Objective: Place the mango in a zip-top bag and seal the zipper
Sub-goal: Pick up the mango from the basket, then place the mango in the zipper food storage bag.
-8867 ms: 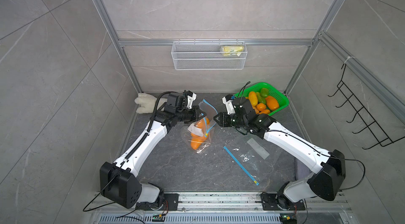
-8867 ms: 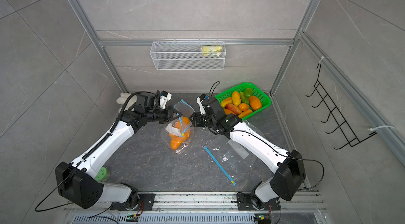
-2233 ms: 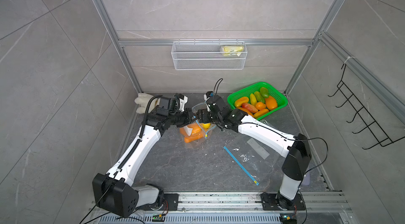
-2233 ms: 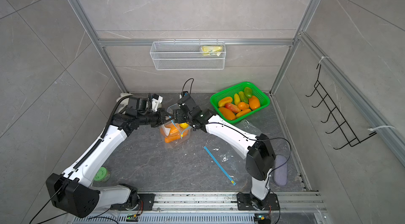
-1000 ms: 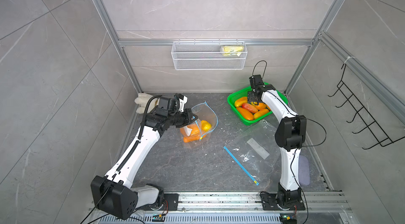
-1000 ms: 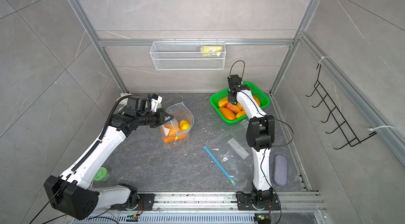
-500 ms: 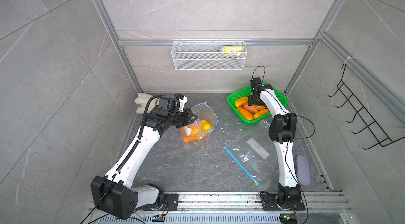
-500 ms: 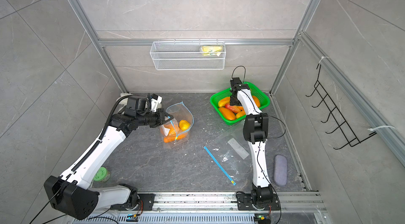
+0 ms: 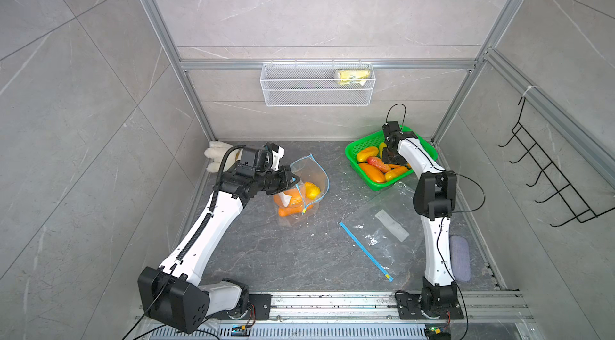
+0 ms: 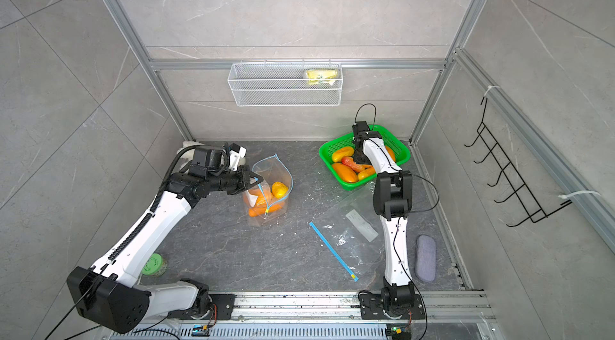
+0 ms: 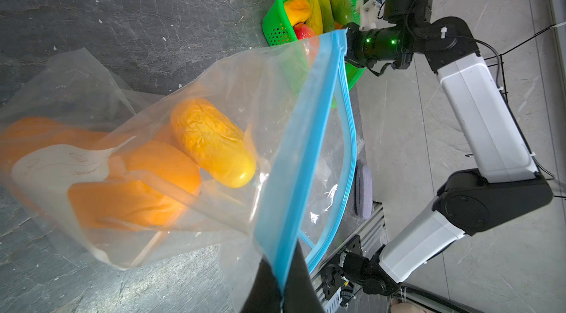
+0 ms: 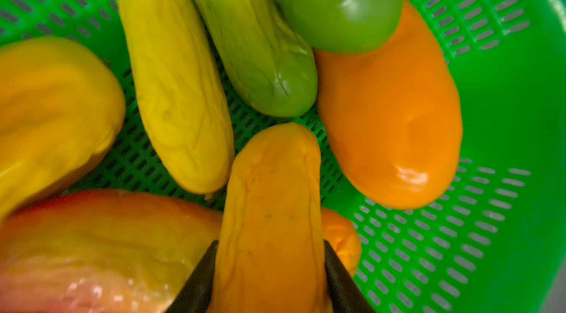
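Observation:
A clear zip-top bag (image 9: 311,172) with a blue zipper stands open on the dark table, also seen in a top view (image 10: 274,172). It holds a yellow mango (image 11: 211,139) and orange ones (image 11: 162,167). My left gripper (image 11: 280,284) is shut on the bag's blue zipper edge and holds the mouth up; both top views show it (image 9: 293,179) (image 10: 256,182). My right gripper (image 12: 269,245) is down in the green basket (image 12: 505,97), its fingers pressed on both sides of an orange-yellow mango (image 12: 272,189). From above, the arm hides that grip (image 9: 389,158).
The green basket (image 9: 349,155) at the back right holds several more mangoes. A second, flat zip-top bag (image 9: 382,231) lies in front of it. A grey case (image 9: 460,256), a green-lidded jar (image 10: 151,265), a white plush (image 9: 218,153) and a wall wire basket (image 9: 317,83) stand around.
My right gripper has sunk into the green basket and its jaws have come together on an orange-yellow mango. The left gripper and the bag have stayed put.

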Tool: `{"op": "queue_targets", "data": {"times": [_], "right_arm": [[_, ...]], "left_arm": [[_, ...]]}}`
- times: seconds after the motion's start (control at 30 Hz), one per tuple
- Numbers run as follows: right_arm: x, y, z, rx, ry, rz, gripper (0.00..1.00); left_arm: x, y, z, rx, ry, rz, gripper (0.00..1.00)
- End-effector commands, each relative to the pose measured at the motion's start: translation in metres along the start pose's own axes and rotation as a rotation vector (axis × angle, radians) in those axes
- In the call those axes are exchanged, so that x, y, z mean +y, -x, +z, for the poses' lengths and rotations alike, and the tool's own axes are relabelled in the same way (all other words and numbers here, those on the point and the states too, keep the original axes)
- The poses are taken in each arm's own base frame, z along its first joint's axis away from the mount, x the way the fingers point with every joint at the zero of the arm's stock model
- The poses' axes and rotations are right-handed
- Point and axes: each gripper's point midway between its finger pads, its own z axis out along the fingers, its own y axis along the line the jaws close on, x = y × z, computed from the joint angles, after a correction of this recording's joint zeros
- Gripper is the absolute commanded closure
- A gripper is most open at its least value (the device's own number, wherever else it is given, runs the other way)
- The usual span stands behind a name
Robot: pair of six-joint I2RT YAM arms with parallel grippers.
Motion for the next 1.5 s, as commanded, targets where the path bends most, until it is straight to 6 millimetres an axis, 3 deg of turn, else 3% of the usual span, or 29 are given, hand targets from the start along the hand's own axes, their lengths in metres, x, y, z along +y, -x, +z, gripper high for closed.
{"op": "queue_targets", "data": {"times": [0.0,0.13,0.23,0.33,0.4,0.5,0.57,0.67,0.87,0.93,1.0,1.03,1.1,1.13,1.17,1.33,1.4,1.47], "right_arm": [[-0.004,0.016,-0.069,-0.120,0.091,0.018,0.67],[0.009,0.014,-0.149,-0.298,0.264,0.003,0.71],[0.047,-0.005,-0.225,-0.441,0.559,-0.086,0.74],[0.092,-0.046,-0.300,-0.550,0.850,-0.230,0.74],[0.125,-0.084,-0.346,-0.611,1.013,-0.347,0.73],[0.158,-0.129,-0.388,-0.629,1.193,-0.450,0.71],[0.174,-0.147,-0.394,-0.613,1.224,-0.487,0.71],[0.201,-0.160,-0.386,-0.558,1.219,-0.536,0.71],[0.231,-0.162,-0.359,-0.476,1.107,-0.559,0.70],[0.236,-0.157,-0.349,-0.458,1.046,-0.542,0.57],[0.242,-0.158,-0.352,-0.450,1.051,-0.556,0.49],[0.242,-0.155,-0.356,-0.454,1.054,-0.547,0.39],[0.239,-0.151,-0.368,-0.474,1.074,-0.536,0.24],[0.236,-0.148,-0.373,-0.486,1.076,-0.523,0.08],[0.229,-0.143,-0.381,-0.507,1.069,-0.505,0.00],[0.184,-0.131,-0.398,-0.610,0.994,-0.397,0.00],[0.154,-0.119,-0.389,-0.664,0.880,-0.306,0.00],[0.125,-0.104,-0.364,-0.647,0.774,-0.219,0.02]], "left_arm": [[-0.015,0.014,-0.012,-0.045,-0.025,0.046,1.00],[-0.015,0.016,-0.008,-0.045,-0.033,0.030,1.00],[-0.014,0.018,-0.005,-0.044,-0.037,0.019,1.00],[-0.014,0.020,-0.001,-0.042,-0.044,0.007,1.00],[-0.014,0.021,0.001,-0.041,-0.049,-0.004,1.00],[-0.016,0.021,0.002,-0.035,-0.061,-0.019,1.00],[-0.018,0.022,0.001,-0.036,-0.068,-0.019,1.00],[-0.022,0.023,-0.003,-0.045,-0.076,-0.020,0.99],[-0.024,0.023,-0.006,-0.055,-0.081,-0.020,1.00],[-0.024,0.023,-0.006,-0.054,-0.083,-0.021,1.00],[-0.024,0.022,-0.006,-0.053,-0.085,-0.019,0.99],[-0.025,0.023,-0.006,-0.053,-0.087,-0.017,1.00],[-0.024,0.022,-0.006,-0.052,-0.087,-0.014,1.00],[-0.024,0.022,-0.006,-0.051,-0.086,-0.015,0.99],[-0.024,0.022,-0.005,-0.050,-0.087,-0.015,0.99],[-0.023,0.020,-0.004,-0.047,-0.094,-0.019,0.99],[-0.023,0.020,-0.004,-0.048,-0.093,-0.016,0.99],[-0.023,0.020,-0.004,-0.049,-0.094,-0.014,0.99]]}}
